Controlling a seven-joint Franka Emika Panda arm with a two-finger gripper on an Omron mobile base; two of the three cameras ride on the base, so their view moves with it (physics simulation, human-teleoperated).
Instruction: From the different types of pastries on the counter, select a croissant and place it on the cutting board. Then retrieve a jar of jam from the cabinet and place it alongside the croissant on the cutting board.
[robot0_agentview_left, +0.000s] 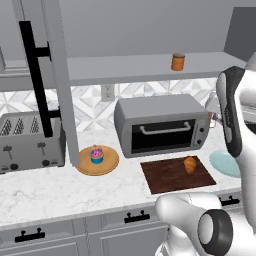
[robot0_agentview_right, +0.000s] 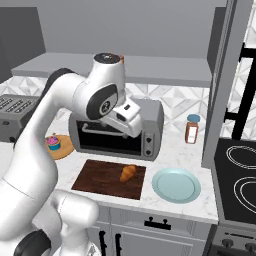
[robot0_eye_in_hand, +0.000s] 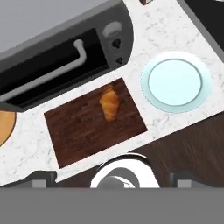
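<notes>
The croissant (robot0_eye_in_hand: 109, 103) lies on the dark wooden cutting board (robot0_eye_in_hand: 78, 131), toward the board's 2 o'clock corner in the hand view, and nothing is touching it. In the right base view the croissant (robot0_agentview_right: 127, 173) sits right of the board's middle, with the cutting board (robot0_agentview_right: 97, 177) directly in front of the toaster oven (robot0_agentview_right: 145, 131).

A pale blue plate (robot0_eye_in_hand: 175, 81) rests on the marble surface (robot0_eye_in_hand: 26, 151) at 3 o'clock from the board, close beside it but apart. At 9 o'clock from the board in the left base view, a round wooden plate (robot0_agentview_left: 85, 165) carries a cupcake (robot0_agentview_left: 97, 155) with pink topping, and a toaster (robot0_agentview_left: 30, 142) stands farther out in the same direction.

The jam jar (robot0_agentview_left: 178, 62) stands upright on the open cabinet shelf (robot0_agentview_left: 125, 67), above the toaster oven's right end. Another jar (robot0_agentview_right: 192, 129) with a light lid stands on the surface at 3 o'clock from the oven.

The end effector (robot0_eye_in_hand: 113, 180) hangs high over the front edge of the surface, holding nothing; I cannot tell how far apart its fingers are
</notes>
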